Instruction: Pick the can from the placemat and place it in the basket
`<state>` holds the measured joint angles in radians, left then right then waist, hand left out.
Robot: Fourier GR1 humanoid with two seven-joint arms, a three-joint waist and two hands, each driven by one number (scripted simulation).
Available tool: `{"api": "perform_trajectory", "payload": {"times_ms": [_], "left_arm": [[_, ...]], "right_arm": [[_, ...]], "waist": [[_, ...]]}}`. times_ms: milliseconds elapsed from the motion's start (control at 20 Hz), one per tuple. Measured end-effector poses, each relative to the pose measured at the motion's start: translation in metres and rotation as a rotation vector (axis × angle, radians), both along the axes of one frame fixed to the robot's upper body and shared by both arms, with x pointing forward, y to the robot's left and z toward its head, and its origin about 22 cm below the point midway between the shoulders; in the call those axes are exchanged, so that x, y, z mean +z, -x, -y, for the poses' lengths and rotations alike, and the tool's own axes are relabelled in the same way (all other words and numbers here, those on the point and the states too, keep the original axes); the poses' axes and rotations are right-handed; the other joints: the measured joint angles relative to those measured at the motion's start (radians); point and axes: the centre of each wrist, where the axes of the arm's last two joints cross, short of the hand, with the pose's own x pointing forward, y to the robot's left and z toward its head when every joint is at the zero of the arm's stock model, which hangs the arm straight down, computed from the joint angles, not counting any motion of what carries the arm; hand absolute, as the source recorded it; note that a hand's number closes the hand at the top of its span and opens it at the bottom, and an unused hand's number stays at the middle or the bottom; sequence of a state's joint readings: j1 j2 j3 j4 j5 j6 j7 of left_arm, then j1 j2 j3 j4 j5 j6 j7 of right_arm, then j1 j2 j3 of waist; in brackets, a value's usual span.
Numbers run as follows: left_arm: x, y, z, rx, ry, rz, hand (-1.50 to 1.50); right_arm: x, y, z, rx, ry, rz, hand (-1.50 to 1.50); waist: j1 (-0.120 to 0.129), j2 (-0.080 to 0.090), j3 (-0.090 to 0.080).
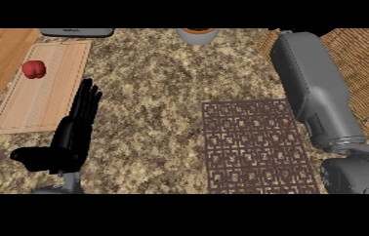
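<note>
no can shows on the dark brown patterned placemat; likely light, stiff, slick, best held round its side; black left hand rests straight-fingered; right hand unseen

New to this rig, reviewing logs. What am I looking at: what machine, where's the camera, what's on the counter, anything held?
It is a humanoid robot at a kitchen counter. The single picture comes from its head, looking steeply down, so only its arms show.

The black left hand rests open at the lower left, fingers up, holding nothing. The grey right forearm stretches up the right side. The right hand lies beyond the top edge, so what it holds cannot be seen.

On the speckled counter lies a dark patterned placemat with nothing on it. A woven basket sits at the upper right, partly behind the forearm. At the left is a wooden cutting board bearing a small red thing. An orange-rimmed grey vessel and a grey object show at the top edge. No can is in view.
</note>
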<state>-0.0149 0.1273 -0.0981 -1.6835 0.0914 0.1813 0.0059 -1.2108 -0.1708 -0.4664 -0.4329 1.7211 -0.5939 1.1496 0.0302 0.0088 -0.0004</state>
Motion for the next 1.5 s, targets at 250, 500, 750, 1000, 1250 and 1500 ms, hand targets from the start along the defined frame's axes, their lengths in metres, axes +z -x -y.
{"api": "perform_trajectory", "payload": {"times_ms": [250,500,750,1000,1250,1500], "left_arm": [[0.0,-0.008,-0.001,0.01,-0.005,0.002,0.0],[-0.002,-0.002,0.001,0.012,-0.004,0.001,0.0],[-0.004,0.0,-0.002,0.016,0.0,0.002,0.0],[-0.005,-0.003,-0.002,0.019,0.006,0.004,0.0],[-0.002,-0.004,-0.002,0.012,0.003,0.0,0.0],[0.0,-0.003,-0.001,0.009,-0.002,-0.007,0.0]], "right_arm": [[-0.018,0.003,0.018,-0.025,-0.013,-0.029,1.5],[-0.04,0.01,0.041,-0.055,-0.032,-0.069,1.5],[-0.052,0.015,0.051,-0.065,-0.054,-0.075,1.5],[-0.064,0.021,0.067,-0.079,-0.081,-0.057,1.5],[-0.08,0.029,0.08,-0.107,-0.124,-0.038,1.5],[-0.091,0.035,0.09,-0.151,-0.148,-0.025,-1.5]], "waist": [[-0.008,0.0,0.0],[-0.01,-0.002,0.0],[-0.014,-0.008,-0.003],[-0.014,-0.009,-0.004],[-0.014,-0.01,-0.004],[-0.012,-0.008,-0.003]]}}
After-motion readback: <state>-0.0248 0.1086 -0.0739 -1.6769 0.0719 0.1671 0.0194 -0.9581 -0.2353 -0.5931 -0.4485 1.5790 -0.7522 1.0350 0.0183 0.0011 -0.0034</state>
